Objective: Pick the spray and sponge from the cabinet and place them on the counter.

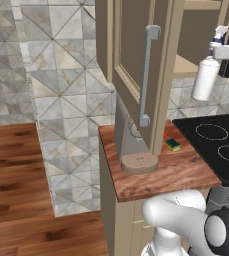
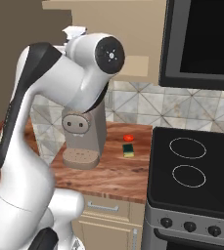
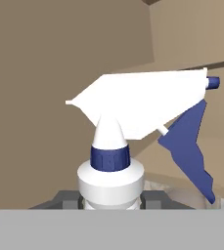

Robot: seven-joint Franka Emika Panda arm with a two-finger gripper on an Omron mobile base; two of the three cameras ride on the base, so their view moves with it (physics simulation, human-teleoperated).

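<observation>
The jaws are clamped on the neck of the spray (image 1: 206,77), a pale rounded bottle with a white trigger head, blue collar and blue lever, held in the air off the cabinet (image 1: 136,55) shelf, left of the black glass stovetop (image 1: 216,142). The cabinet's open tan door and long grey bar handle (image 1: 147,75) hang in front of the grey coffee machine (image 2: 84,136). The green-and-yellow sponge (image 2: 128,150) lies flat on the reddish wood-grain surface (image 1: 171,175), just beside a small red-orange thing (image 2: 128,138); no writing is readable.
</observation>
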